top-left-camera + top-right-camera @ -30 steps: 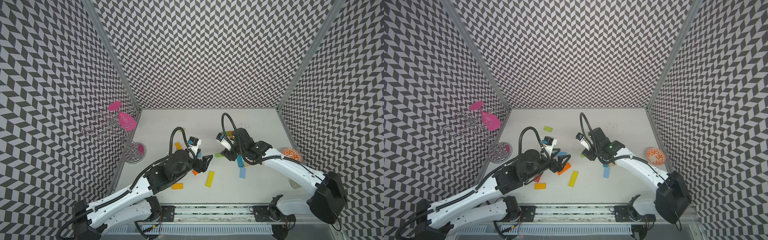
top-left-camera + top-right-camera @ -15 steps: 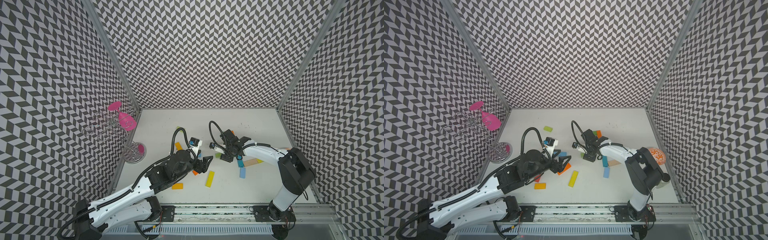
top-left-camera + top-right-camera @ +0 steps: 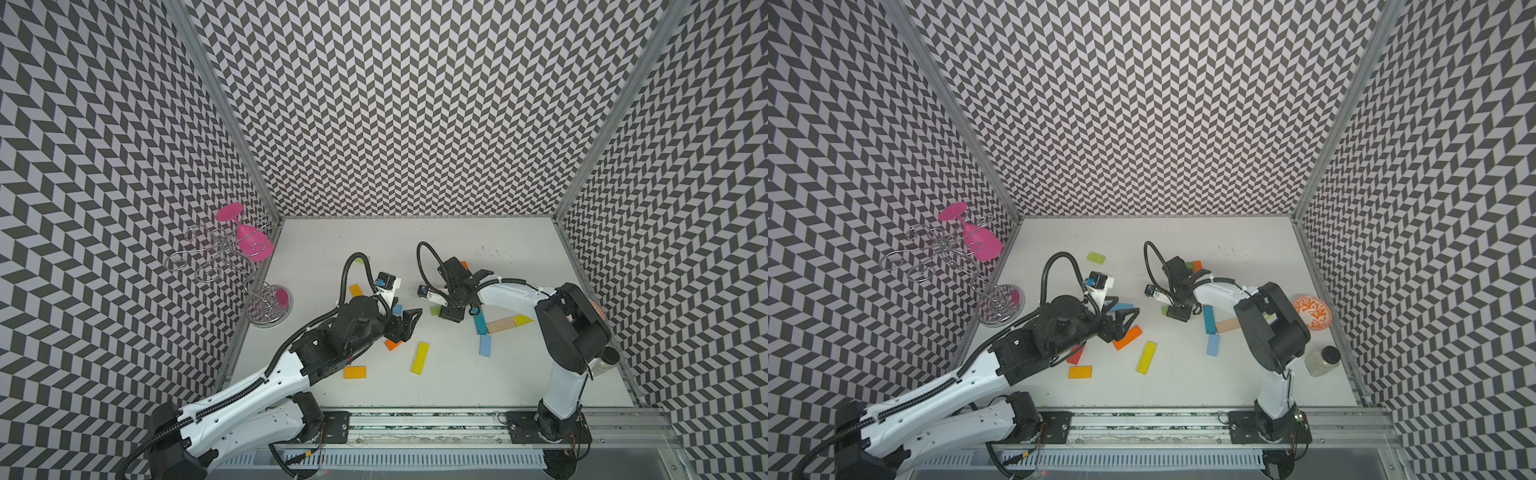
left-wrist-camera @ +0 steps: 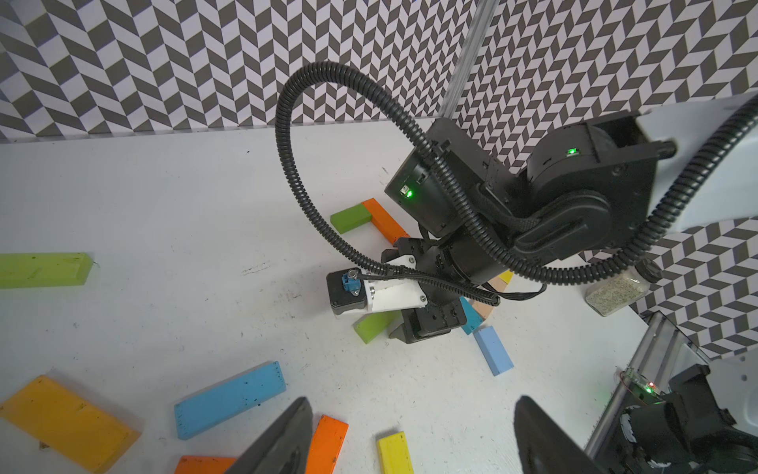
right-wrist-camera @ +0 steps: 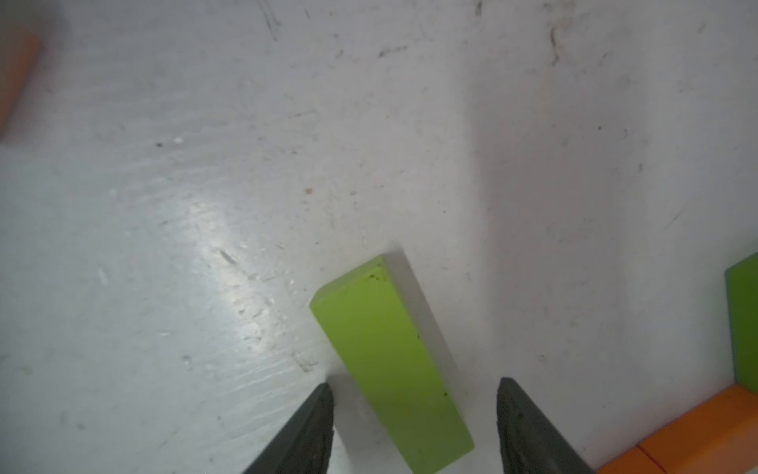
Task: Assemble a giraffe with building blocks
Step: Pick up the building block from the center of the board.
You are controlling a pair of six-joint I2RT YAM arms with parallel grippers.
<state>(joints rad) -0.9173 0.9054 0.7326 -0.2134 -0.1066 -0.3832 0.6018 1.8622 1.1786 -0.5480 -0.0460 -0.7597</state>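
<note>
The right gripper (image 5: 414,383) is down over the short green block (image 5: 385,349), jaws parted with a gap on each side, gripping nothing. In both top views the block lies flat on the table, just right of and below frame centre. The left gripper (image 4: 413,400) hangs released and empty, left of centre, beside an orange block (image 3: 1128,336).

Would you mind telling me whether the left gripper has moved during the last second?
No. The left gripper keeps its place by the orange block, jaws open.
</note>
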